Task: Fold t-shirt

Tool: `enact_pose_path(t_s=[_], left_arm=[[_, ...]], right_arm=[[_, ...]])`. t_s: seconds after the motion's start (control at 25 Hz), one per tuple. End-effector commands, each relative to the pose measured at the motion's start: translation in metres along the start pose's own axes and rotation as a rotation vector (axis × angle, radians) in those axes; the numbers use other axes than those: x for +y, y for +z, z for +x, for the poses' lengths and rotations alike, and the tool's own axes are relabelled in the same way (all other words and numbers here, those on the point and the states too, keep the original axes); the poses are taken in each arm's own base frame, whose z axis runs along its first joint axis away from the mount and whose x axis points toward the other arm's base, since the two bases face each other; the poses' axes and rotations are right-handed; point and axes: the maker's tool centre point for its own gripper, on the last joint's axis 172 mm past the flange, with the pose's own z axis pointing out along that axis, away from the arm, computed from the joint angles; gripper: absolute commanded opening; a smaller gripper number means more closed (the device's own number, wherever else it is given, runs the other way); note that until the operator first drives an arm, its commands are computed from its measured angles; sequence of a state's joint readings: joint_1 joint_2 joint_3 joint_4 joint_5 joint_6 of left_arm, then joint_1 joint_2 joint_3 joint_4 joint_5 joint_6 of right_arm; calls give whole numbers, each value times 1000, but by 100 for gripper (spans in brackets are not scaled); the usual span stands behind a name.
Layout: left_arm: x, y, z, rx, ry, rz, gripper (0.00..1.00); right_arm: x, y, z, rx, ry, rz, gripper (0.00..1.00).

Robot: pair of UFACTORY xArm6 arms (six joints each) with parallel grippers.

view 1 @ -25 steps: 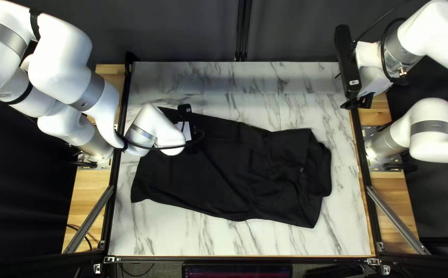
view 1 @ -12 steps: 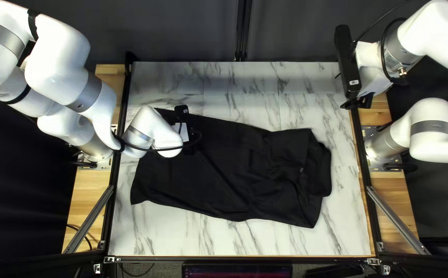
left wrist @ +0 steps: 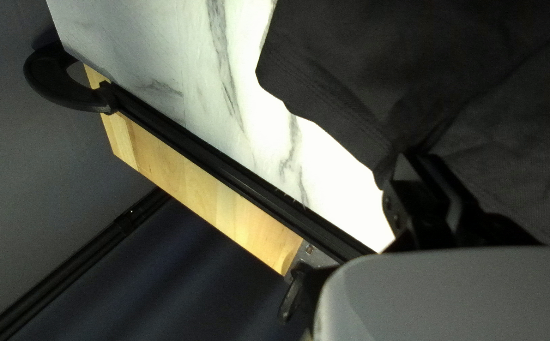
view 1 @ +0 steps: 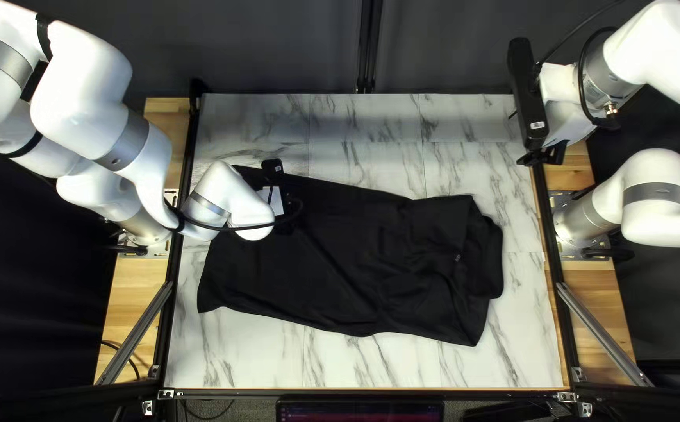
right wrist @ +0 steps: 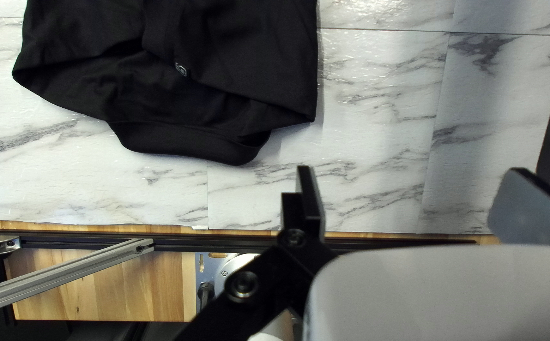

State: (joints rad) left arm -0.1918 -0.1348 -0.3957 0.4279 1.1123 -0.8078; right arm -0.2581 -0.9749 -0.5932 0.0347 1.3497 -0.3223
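Observation:
The black t-shirt lies lengthwise across the table, its right end bunched into overlapping layers. Over its left part in the top left view is my left gripper, fingertips hidden beneath the arm. In the left wrist view the left gripper is shut on the cloth, with creases running into its fingertips. My right gripper hangs at the table's right edge, away from the shirt. In the right wrist view the right gripper is open with nothing between its fingers; the shirt's bunched end lies ahead of it.
Bare marble-patterned tabletop shows along the near edge, with more beyond the shirt. Black rails and wooden boards border the table's sides. A black clamp sits at a table corner in the left wrist view.
My left arm has moved slightly left in the top left view, and the shirt's far left corner has shifted left with it. The right arm has stayed still.

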Motion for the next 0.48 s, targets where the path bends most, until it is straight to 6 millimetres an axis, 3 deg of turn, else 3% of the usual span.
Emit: enact_pose_path(t_s=[0.04, 0.24, 0.48], left_arm=[[-1, -6, 0, 4, 0, 0, 100], [-5, -46, 10, 20, 18, 9, 100], [-24, -105, 28, 65, 65, 14, 100]], right_arm=[[0, 0, 0, 0, 0, 0, 100], [0, 0, 0, 0, 0, 0, 100], [0, 0, 0, 0, 0, 0, 100]])
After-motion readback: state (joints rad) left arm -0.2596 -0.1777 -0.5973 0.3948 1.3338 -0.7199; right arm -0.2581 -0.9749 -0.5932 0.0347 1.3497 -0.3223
